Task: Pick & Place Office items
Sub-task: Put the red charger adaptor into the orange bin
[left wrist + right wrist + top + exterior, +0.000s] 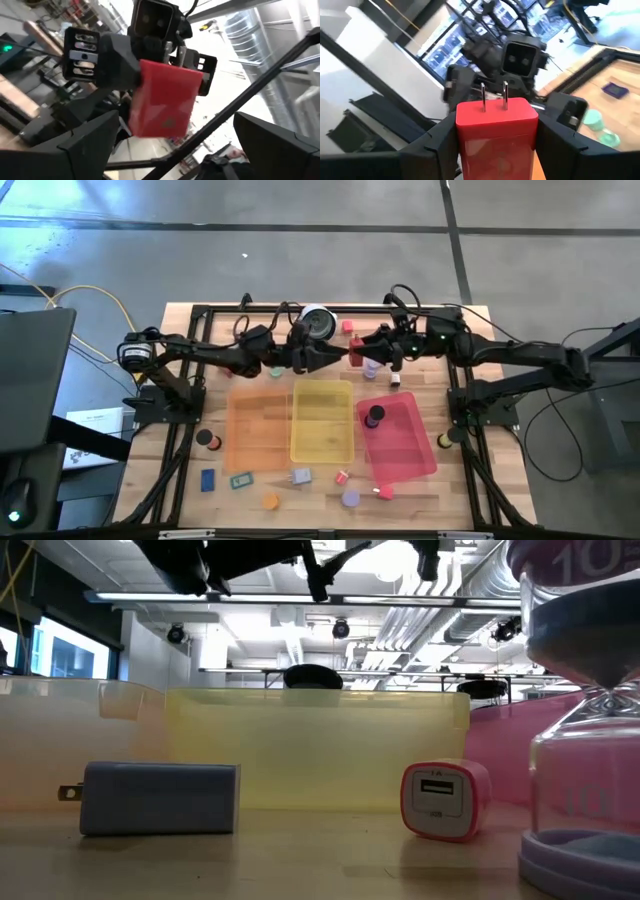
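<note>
Between right gripper (497, 137) fingers, pronged red charger (497, 127)

This is a robotics lab or workshop in an open industrial hall. The wooden table (330, 490) sits in a black metal frame (470, 395) on a bare concrete floor (300, 260), with a yellow cable (100, 295) trailing off it. Overhead run silver ventilation ducts (420, 625) and strip lights (160, 597) (the ceiling is unfinished), and tall windows (445, 47) line one wall.
</note>
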### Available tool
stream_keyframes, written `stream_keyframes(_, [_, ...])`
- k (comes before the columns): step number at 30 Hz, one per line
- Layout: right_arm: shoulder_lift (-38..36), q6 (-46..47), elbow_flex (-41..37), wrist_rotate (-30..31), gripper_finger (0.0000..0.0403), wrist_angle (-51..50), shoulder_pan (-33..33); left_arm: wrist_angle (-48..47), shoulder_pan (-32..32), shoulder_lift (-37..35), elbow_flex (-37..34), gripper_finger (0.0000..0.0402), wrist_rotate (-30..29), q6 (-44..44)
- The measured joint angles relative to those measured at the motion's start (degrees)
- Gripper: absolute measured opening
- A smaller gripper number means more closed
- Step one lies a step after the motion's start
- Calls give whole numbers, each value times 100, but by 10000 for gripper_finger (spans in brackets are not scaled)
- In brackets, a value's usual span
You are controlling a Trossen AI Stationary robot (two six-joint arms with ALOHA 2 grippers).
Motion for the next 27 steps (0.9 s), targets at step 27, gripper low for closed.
stream_keyframes(27, [831,297,-2,-449,200,707,-438,-302,74,7,-2,385,-134,-33])
